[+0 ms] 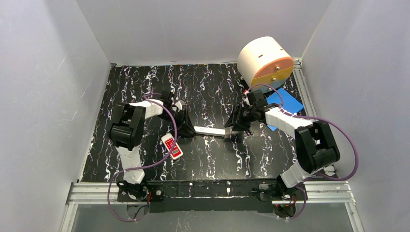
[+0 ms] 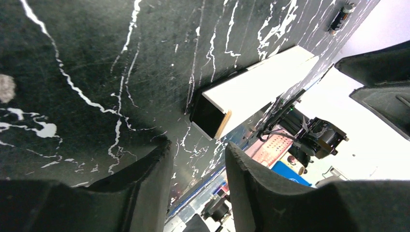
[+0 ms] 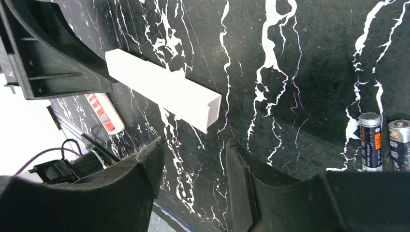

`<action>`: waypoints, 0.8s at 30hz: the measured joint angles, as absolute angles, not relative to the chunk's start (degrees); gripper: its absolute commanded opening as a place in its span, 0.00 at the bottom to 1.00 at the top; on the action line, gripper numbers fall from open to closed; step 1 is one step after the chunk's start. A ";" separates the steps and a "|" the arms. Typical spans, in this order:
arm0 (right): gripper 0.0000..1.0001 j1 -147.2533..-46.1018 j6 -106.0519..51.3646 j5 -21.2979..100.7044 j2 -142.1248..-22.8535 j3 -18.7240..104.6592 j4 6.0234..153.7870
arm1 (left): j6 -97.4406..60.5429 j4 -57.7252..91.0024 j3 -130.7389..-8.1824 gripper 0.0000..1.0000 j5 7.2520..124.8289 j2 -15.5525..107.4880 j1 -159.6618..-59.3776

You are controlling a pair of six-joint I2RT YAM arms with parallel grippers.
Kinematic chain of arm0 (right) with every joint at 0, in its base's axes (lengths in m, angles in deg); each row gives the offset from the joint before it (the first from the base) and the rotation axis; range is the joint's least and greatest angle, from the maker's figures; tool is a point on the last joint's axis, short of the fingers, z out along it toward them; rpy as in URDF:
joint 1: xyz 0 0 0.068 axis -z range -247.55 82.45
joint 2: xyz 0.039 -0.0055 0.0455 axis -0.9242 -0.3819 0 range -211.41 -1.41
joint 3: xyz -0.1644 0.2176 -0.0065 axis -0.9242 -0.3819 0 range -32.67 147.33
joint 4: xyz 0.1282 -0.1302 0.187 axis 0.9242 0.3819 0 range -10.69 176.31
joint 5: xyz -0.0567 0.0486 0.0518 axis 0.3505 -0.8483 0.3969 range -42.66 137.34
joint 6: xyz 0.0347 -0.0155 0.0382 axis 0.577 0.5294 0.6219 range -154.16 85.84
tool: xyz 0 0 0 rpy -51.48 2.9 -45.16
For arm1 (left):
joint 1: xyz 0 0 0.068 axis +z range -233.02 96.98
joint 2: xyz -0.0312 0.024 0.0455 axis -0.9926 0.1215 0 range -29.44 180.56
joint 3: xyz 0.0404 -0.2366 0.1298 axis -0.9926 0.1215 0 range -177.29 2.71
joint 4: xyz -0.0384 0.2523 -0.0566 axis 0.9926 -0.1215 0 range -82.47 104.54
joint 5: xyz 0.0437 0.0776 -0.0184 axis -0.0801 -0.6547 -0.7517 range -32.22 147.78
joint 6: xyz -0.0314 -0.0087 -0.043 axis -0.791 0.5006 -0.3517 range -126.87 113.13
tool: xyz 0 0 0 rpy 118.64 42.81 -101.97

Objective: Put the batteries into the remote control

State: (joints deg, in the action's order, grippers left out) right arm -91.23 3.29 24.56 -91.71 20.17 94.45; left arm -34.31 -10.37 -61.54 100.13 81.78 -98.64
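One white bar (image 1: 209,131), two batteries (image 3: 371,141) (image 3: 399,145), one red-faced remote (image 1: 172,146)

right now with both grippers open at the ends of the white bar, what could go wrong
1. The white bar lies loose between the open left gripper and right gripper; a nudge from either could slide or turn it.
2. Two batteries lie side by side, so closing on one may roll the other away.
3. The red-faced remote sits close to the left gripper and could get bumped.
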 measured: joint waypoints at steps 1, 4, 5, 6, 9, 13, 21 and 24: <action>0.61 -91.21 2.83 24.45 -91.75 20.17 94.56 | -34.11 -10.31 -61.54 0.50 100.35 81.65 -98.64; 0.64 -91.25 1.28 24.43 -91.78 20.17 95.08 | -33.37 -9.85 -61.52 0.57 100.54 80.75 -98.75; 0.65 -91.32 0.67 24.45 -91.80 20.17 95.10 | -33.22 -9.56 -61.52 0.59 100.41 80.43 -98.79; 0.65 -91.34 0.12 24.45 -91.86 20.17 95.08 | -33.09 -9.26 -61.52 0.59 100.21 80.14 -98.79; 0.65 -91.69 -0.90 24.41 -92.63 20.17 94.86 | -33.44 -7.94 -61.54 0.57 99.73 79.75 -98.79; 0.64 -92.41 -1.51 24.58 -95.01 20.17 94.38 | -34.92 -6.48 -61.63 0.52 98.99 79.92 -98.81; 0.54 -94.07 -1.38 25.37 -98.29 20.92 93.90 | -37.57 -5.13 -63.81 0.45 98.71 82.72 -99.31; 0.44 -94.42 -1.41 25.83 -99.23 21.46 93.75 | -37.57 -5.30 -64.03 0.43 98.40 83.00 -99.90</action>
